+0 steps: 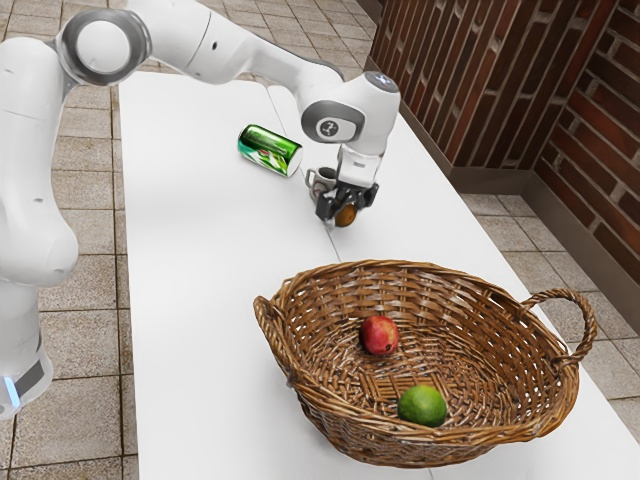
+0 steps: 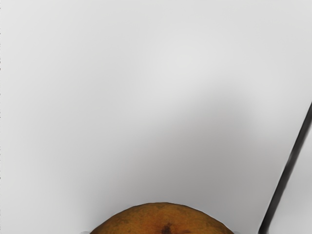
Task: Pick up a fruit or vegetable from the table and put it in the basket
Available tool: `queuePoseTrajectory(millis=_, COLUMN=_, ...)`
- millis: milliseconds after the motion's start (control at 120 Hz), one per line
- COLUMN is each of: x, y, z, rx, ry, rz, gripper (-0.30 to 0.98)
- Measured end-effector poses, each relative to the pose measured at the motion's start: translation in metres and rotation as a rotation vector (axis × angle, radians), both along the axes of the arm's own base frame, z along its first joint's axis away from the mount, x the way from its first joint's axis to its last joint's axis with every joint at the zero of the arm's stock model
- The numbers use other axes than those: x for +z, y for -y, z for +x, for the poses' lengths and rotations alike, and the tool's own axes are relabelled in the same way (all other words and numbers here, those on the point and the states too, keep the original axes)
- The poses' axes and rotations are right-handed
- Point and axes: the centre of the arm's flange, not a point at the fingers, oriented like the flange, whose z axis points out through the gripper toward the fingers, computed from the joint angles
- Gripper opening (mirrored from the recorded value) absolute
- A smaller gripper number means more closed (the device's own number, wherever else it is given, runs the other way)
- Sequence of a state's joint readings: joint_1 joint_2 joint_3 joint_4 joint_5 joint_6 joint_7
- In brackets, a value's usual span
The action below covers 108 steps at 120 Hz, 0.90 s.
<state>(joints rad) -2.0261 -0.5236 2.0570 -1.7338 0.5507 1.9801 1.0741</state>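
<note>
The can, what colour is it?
The can is mostly green, best seen in the exterior view.

Exterior view: bright, diffuse light, flat white tabletop point(image 1: 190, 260) nearly washed out. Wrist view: broad soft-edged grey shadow beside round orange-brown fruit point(image 2: 163, 218). Can't tell light direction.

Green can point(image 1: 268, 149) lies tipped; mug point(image 1: 321, 185) nearby; brick wall point(image 1: 480, 90).

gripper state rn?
Gripper: closed on the orange-brown fruit, one finger on each side.
</note>
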Motion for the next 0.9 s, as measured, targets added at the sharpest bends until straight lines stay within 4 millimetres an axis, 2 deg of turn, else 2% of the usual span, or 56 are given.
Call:
queuePoseTrajectory(millis=250, x=0.003, y=0.000, z=0.001, rx=0.004, ry=0.009, rz=0.001, gripper=0.27)
queuePoseTrajectory(millis=392, x=0.017, y=-0.004, z=0.004, rx=0.014, ry=0.035, rz=0.006, gripper=0.26)
queuePoseTrajectory(millis=483, x=0.030, y=0.002, z=0.005, rx=0.006, ry=0.052, rz=0.007, gripper=0.26)
queuePoseTrajectory(millis=633, x=0.085, y=0.031, z=0.002, rx=-0.040, ry=0.115, rz=-0.011, gripper=0.26)
queuePoseTrajectory(millis=683, x=0.104, y=0.050, z=0.000, rx=-0.072, ry=0.128, rz=-0.014, gripper=0.26)
queuePoseTrajectory(millis=792, x=0.157, y=0.093, z=-0.019, rx=-0.144, ry=0.175, rz=-0.022, gripper=0.26)
queuePoseTrajectory(millis=900, x=0.188, y=0.135, z=-0.036, rx=-0.216, ry=0.189, rz=-0.032, gripper=0.26)
